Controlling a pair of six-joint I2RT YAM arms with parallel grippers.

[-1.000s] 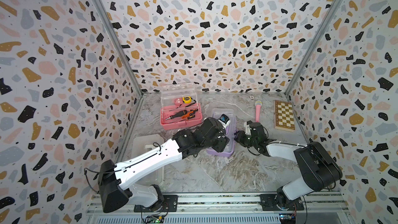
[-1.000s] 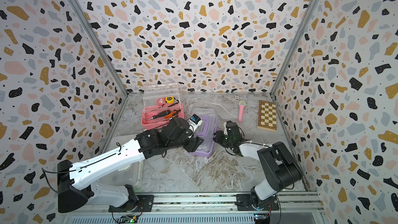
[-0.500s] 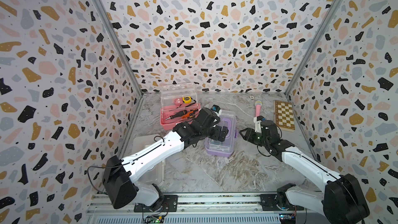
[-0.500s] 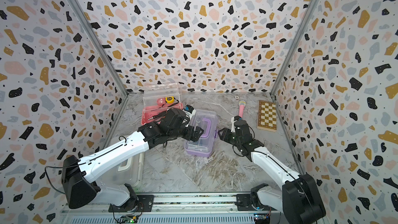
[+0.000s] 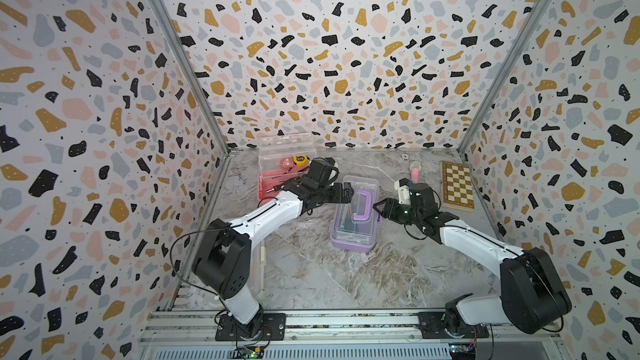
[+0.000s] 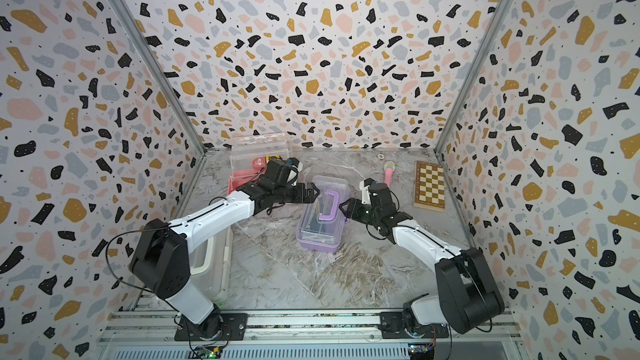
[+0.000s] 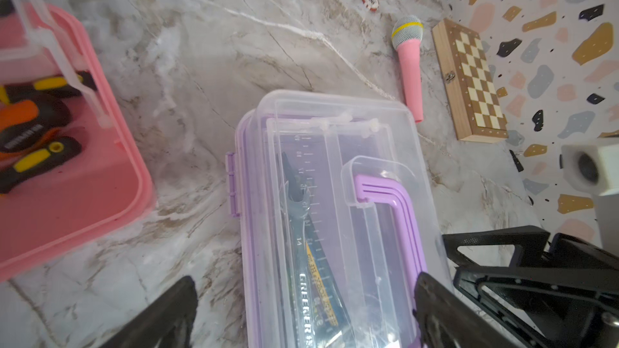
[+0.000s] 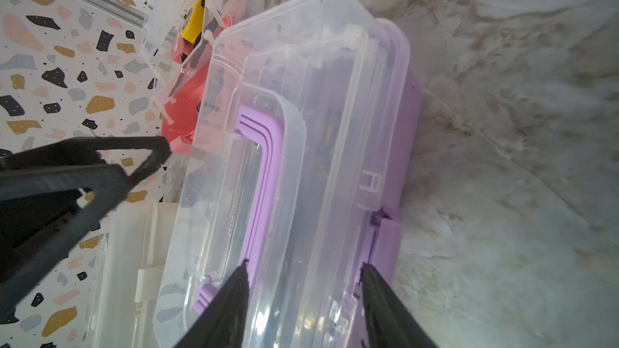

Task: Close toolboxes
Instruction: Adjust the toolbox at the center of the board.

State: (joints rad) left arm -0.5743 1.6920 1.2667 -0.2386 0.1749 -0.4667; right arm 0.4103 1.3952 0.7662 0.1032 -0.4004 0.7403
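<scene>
Marble-patterned tabletop [image 5: 313, 273] within speckled walls [image 5: 311, 64] carried all three toolboxes. Purple toolbox [image 5: 349, 245] stood at centre with its clear lid [image 5: 349, 226] down. Pink toolbox [image 5: 268, 187] sat at the back left, standing open. White toolbox [image 6: 212, 264] lay at front left, largely hidden beneath the left arm [image 5: 263, 219] in both top views.

Left wrist view alone disclosed a wrench [image 7: 299, 225] under the clear lid and dark-handled screwdrivers [image 7: 35, 159] in the pink toolbox; the top views could not resolve these. Right wrist view showed the purple latch [image 8: 385, 239] on the box's long side. Whether it was engaged could not be determined.

Left arm reached past the front of the pink toolbox. Its left gripper [image 5: 343, 192] sat at the purple toolbox's rear left corner, claw spread wide. Right arm [image 5: 478, 240] extended inward from the right, with the right gripper [image 5: 378, 207] at the opposite edge. Its claw was parted, fingertips [image 8: 242, 282] straddling the lid's strip between handle [image 8: 264, 169] and latch; contact could not be confirmed.

Pink toy microphone [image 5: 415, 174] and chessboard [image 5: 457, 185] lay apart at the back right. Small round token [image 7: 369, 0] near the back wall was too small to identify.
</scene>
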